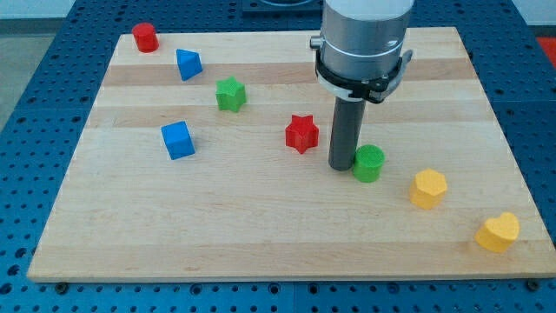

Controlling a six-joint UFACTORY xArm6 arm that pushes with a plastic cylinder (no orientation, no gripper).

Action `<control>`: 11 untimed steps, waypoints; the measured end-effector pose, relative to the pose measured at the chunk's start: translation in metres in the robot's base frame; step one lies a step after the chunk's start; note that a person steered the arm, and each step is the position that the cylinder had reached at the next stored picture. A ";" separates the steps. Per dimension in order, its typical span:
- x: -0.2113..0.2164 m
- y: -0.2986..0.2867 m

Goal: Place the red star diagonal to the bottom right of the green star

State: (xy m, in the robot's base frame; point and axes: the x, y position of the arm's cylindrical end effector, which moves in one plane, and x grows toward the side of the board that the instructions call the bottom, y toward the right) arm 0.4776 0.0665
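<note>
The red star (pixel 301 133) lies near the middle of the wooden board (pixel 261 235). The green star (pixel 230 94) lies up and to the left of it, apart from it. My tip (pixel 341 165) stands on the board just right of the red star, with a small gap between them. The tip is next to the left side of a green cylinder (pixel 368 163); I cannot tell whether they touch.
A red cylinder (pixel 144 37) is at the top left corner. A blue block (pixel 188 63) lies right of it and a blue cube (pixel 177 140) lies at the left. A yellow hexagon (pixel 428 188) and a yellow heart (pixel 498 232) lie at the bottom right.
</note>
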 end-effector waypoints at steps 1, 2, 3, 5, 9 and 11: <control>0.000 0.002; 0.000 0.007; 0.000 0.010; -0.001 0.008; -0.020 -0.016; -0.024 -0.034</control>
State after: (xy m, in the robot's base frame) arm 0.4538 0.0327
